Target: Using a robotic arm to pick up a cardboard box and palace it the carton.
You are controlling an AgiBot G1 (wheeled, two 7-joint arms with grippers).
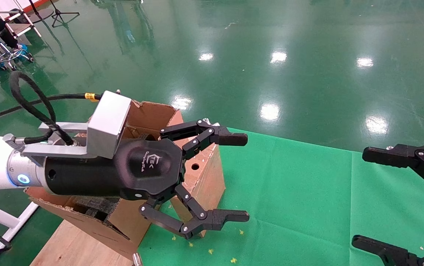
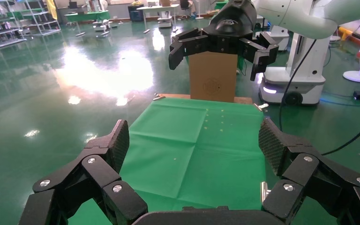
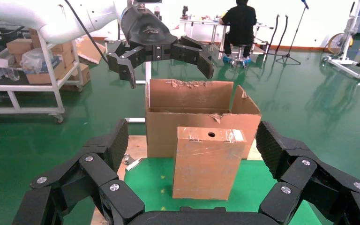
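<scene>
The cardboard box (image 3: 209, 161) stands upright on the green counter (image 1: 308, 192) just in front of the carton (image 3: 192, 101), not yet grasped, while the left hand (image 1: 212, 177) hovers above it spread wide and the right hand (image 1: 400, 199) waits, also wide, well apart.
</scene>
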